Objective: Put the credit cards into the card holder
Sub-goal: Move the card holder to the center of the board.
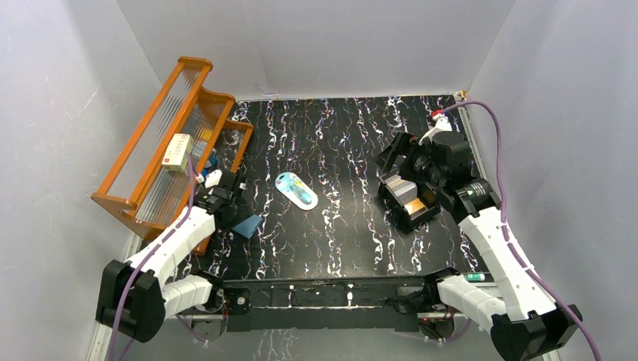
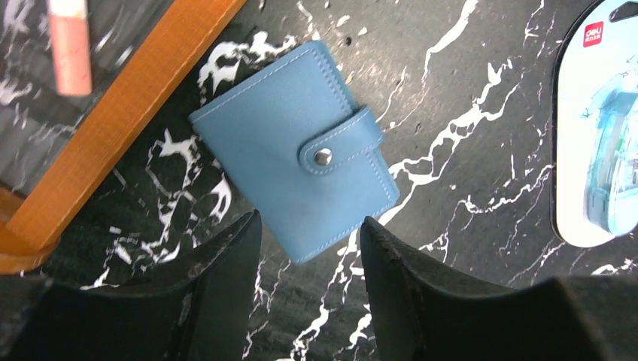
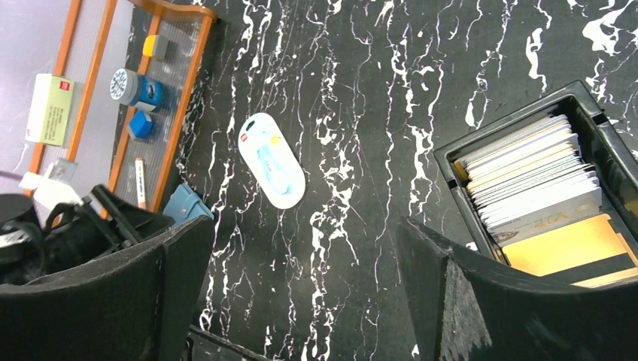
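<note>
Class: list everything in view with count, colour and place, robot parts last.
table: one, black with white veins, under everything
rack: one, orange, left side
cream box: one, cream with red mark, on the rack
card holder: one, blue, closed, beside the rack
black box: one, black, right side
credit cards: many, pale grey and orange-tan, standing in the black box
oval pack: one, light blue on white, mid-table
left hand: one, black, open, by the card holder
right hand: one, black, open, by the black box

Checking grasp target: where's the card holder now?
Top view, left side: card holder lies closed beside the orange rack, just ahead of the left gripper.
</note>
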Tool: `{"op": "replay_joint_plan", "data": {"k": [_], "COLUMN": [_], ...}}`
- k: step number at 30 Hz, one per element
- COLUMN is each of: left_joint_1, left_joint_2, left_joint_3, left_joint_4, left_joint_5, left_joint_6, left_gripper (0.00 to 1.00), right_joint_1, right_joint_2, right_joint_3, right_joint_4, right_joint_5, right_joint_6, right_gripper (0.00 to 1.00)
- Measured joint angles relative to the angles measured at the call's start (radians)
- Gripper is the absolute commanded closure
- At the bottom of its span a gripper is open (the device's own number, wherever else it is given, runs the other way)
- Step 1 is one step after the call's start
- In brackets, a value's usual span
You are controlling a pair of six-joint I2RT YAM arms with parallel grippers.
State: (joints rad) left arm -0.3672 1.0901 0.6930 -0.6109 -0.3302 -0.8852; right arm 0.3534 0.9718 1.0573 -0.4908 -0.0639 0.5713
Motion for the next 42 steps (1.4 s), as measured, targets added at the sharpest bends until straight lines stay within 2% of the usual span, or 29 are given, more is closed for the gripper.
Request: {"op": "replay_joint_plan", "data": {"k": [4, 10, 18, 22, 28, 32, 34, 39, 42], "left_joint_1": [0.0, 0.0, -0.005, -0.047, -0.185, -0.276, -0.305, -0.316, -0.307], "left_joint_2": [0.08, 0.205, 0.233, 0.238, 0.237, 0.237, 0.227, 0.117, 0.069], "left_joint_3": [-0.002, 0.01, 0.006, -0.018, -0.041, -0.041, -0.041, -0.016, 0.039], "left_joint_4": [0.084, 0.2, 0.308, 0.374, 0.449, 0.465, 0.465, 0.413, 0.362], "left_joint_5": [-0.003, 0.026, 0.138, 0.205, 0.273, 0.309, 0.326, 0.317, 0.282], "left_joint_6": [0.071, 0.159, 0.209, 0.212, 0.177, 0.14, 0.128, 0.116, 0.121], "left_gripper": [0.45, 0.45, 0.48, 0.52, 0.52, 0.52, 0.5, 0.46, 0.46], "right_joint_1": [0.0, 0.0, 0.0, 0.0, 0.0, 0.0, 0.0, 0.001, 0.024], "right_joint_2": [-0.027, -0.019, -0.016, -0.014, -0.002, -0.003, -0.004, 0.016, 0.044], "right_joint_3": [-0.022, -0.022, -0.022, -0.021, -0.018, -0.018, -0.018, -0.021, -0.04], "right_joint_4": [0.017, 0.022, 0.019, 0.017, -0.007, -0.011, -0.011, -0.013, -0.01], "right_joint_5": [-0.024, -0.047, -0.047, -0.044, -0.044, -0.059, -0.074, -0.12, -0.125], "right_joint_6": [0.0, 0.0, -0.01, -0.026, -0.029, -0.027, -0.017, 0.03, 0.072], "right_gripper": [0.02, 0.02, 0.02, 0.02, 0.04, 0.12, 0.2, 0.42, 0.47]}}
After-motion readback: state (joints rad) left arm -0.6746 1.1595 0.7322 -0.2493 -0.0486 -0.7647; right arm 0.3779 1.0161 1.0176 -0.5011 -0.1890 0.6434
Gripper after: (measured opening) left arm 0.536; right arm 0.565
